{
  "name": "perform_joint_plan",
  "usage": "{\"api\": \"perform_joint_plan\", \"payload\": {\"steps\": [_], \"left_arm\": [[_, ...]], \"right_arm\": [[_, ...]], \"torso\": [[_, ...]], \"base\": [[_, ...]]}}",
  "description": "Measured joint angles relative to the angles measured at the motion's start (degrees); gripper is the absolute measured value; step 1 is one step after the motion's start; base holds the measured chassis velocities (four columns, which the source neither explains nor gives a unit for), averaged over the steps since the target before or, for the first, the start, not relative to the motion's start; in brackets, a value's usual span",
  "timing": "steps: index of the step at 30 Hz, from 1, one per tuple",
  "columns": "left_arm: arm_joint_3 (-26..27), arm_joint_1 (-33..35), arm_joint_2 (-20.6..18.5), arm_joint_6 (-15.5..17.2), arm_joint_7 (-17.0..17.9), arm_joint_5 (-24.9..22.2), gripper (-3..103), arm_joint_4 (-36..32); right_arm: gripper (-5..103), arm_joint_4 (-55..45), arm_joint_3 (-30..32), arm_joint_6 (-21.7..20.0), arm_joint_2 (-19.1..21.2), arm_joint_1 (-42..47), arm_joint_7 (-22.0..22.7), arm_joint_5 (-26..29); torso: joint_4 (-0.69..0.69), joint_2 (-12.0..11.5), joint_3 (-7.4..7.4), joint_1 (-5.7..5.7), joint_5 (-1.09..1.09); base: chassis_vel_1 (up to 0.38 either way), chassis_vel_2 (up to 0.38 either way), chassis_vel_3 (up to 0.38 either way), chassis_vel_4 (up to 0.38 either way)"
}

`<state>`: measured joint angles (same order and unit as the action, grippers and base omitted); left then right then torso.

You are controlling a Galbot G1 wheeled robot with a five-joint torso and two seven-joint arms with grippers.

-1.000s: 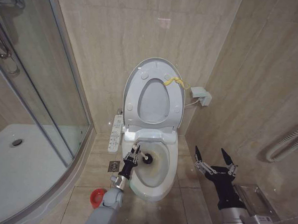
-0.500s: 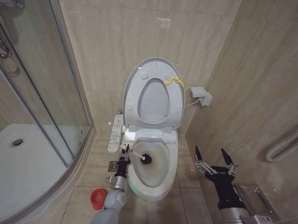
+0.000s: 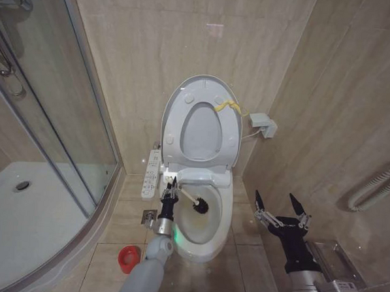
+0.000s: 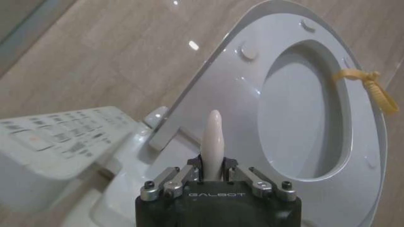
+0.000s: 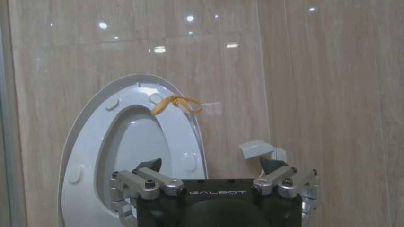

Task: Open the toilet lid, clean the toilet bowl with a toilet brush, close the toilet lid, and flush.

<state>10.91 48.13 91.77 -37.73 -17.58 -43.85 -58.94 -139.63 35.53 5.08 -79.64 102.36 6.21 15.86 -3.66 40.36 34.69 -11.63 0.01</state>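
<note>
Right end effector [image 3: 282,209] idle at 4 o'clock of the toilet, fingers spread wide, holding nothing. Red holder cup [image 3: 130,256] on the floor at 7 o'clock. Left end effector [image 3: 169,196] at the toilet bowl [image 3: 211,242] rim's 9 o'clock side, clamped on the toilet brush [image 3: 191,200] white handle; black bristle head inside the bowl toward 12 o'clock. Control panel [image 3: 151,174] beside the bowl. Farthest, toilet lid [image 3: 174,112] upright against the wall, seat up with it, yellow strap [image 3: 228,106] at 2 o'clock

Glossy white toilet lid [image 3: 201,123] stands upright; stained toilet bowl [image 3: 207,233] holds the black-headed toilet brush [image 3: 193,200].
</note>
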Motion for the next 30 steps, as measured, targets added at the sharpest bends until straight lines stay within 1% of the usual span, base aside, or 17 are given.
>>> {"api": "perform_joint_plan", "payload": {"steps": [3, 6, 7, 9, 11, 12, 14, 15, 16, 18, 19, 21, 23, 24, 27, 28, 30], "left_arm": [[-0.2, -1.1, 0.3, 0.0, -1.2, -0.4, 21, 0.9], [-1.4, -3.4, 0.4, 0.0, -3.9, -0.8, 21, 3.8], [-1.4, -3.4, 0.4, 0.0, -3.9, -0.8, 21, 3.8], [-1.4, -4.9, 0.4, -0.5, -6.0, -0.5, 21, 6.8], [-0.6, -6.1, 0.4, -1.7, -7.8, 2.1, 21, 10.0], [-0.6, -6.1, 0.4, -1.7, -7.8, 2.1, 21, 10.0], [1.0, -6.5, 0.4, -3.7, -9.8, 6.3, 21, 13.3], [1.2, -6.2, 0.4, -4.3, -10.6, 8.1, 21, 13.9], [1.2, -6.2, 0.4, -4.3, -10.6, 8.1, 21, 13.9], [0.6, -4.3, 0.4, -4.5, -11.2, 10.3, 21, 13.2], [0.1, -3.4, 0.2, -4.6, -11.2, 11.0, 21, 12.4], [-0.2, -2.7, -0.1, -4.5, -11.0, 11.6, 21, 11.6], [-1.9, -0.4, -2.4, -3.4, -9.2, 14.1, 21, 8.3], [-1.9, -0.4, -2.4, -3.4, -9.2, 14.1, 21, 8.3], [-3.8, 2.6, -5.8, -0.8, -5.3, 15.0, 21, 3.4], [-3.8, 2.6, -5.8, -0.8, -5.3, 15.0, 21, 3.4], [-5.3, 5.2, -8.1, 2.2, -1.5, 11.9, 21, -1.3]], "right_arm": [[100, 0.0, 0.0, 0.0, 0.0, 0.0, 0.0, 0.0], [100, 0.0, 0.0, 0.0, 0.0, 0.0, 0.0, 0.0], [100, 0.0, 0.0, 0.0, 0.0, 0.0, 0.0, 0.0], [100, 0.0, 0.0, 0.0, 0.0, 0.0, 0.0, 0.0], [100, 0.0, 0.0, 0.0, 0.0, 0.0, 0.0, 0.0], [100, 0.0, 0.0, 0.0, 0.0, 0.0, 0.0, 0.0], [100, 0.0, 0.0, 0.0, 0.0, 0.0, 0.0, 0.0], [100, 0.0, 0.0, 0.0, 0.0, 0.0, 0.0, 0.0], [100, 0.0, 0.0, 0.0, 0.0, 0.0, 0.0, 0.0], [100, 0.0, 0.0, 0.0, 0.0, 0.0, 0.0, 0.0], [100, 0.0, 0.0, 0.0, 0.0, 0.0, 0.0, 0.0], [100, 0.0, 0.0, 0.0, 0.0, 0.0, 0.0, 0.0], [100, 0.0, 0.0, 0.0, 0.0, 0.0, 0.0, 0.0], [100, 0.0, 0.0, 0.0, 0.0, 0.0, 0.0, 0.0], [100, 0.0, 0.0, 0.0, 0.0, 0.0, 0.0, 0.0], [100, 0.0, 0.0, 0.0, 0.0, 0.0, 0.0, 0.0], [100, 0.0, 0.0, 0.0, 0.0, 0.0, 0.0, 0.0]], "torso": [[0.00, 0.0, 0.00, 0.00, 0.00], [-0.01, 0.0, 0.00, 0.00, 0.00], [-0.01, 0.0, 0.00, 0.00, 0.00], [-0.01, 0.0, 0.00, 0.00, 0.00], [-0.02, 0.0, 0.00, 0.00, -0.02], [-0.02, 0.0, 0.00, 0.00, -0.02], [0.00, 0.0, 0.00, 0.00, 0.00], [0.02, 0.0, 0.00, 0.00, 0.00], [0.02, 0.0, 0.00, 0.00, 0.00], [0.03, 0.0, -0.01, 0.01, 0.01], [0.00, 0.0, 0.00, 0.00, -0.04], [-0.01, 0.0, -0.01, 0.00, -0.03], [-0.01, 0.0, -0.01, 0.01, -0.01], [-0.01, 0.0, -0.01, 0.01, -0.01], [-0.01, 0.0, -0.01, 0.00, -0.01], [-0.01, 0.0, -0.01, 0.00, -0.01], [-0.01, 0.0, 0.00, 0.01, -0.02]], "base": [[0.000, 0.000, 0.000, 0.000], [0.000, 0.000, 0.000, 0.000], [0.000, 0.000, 0.000, 0.000], [0.000, 0.000, 0.000, 0.000], [0.000, 0.000, 0.000, 0.000], [0.000, 0.000, 0.000, 0.000], [0.000, 0.000, 0.000, 0.000], [0.000, 0.000, 0.000, 0.000], [0.000, 0.000, 0.000, 0.000], [0.000, 0.000, 0.000, 0.000], [0.000, 0.000, 0.000, 0.000], [0.000, 0.000, 0.000, 0.000], [0.000, 0.000, 0.000, 0.000], [0.000, 0.000, 0.000, 0.000], [0.000, 0.000, 0.000, 0.000], [0.000, 0.000, 0.000, 0.000], [0.000, 0.000, 0.000, 0.000]]}}
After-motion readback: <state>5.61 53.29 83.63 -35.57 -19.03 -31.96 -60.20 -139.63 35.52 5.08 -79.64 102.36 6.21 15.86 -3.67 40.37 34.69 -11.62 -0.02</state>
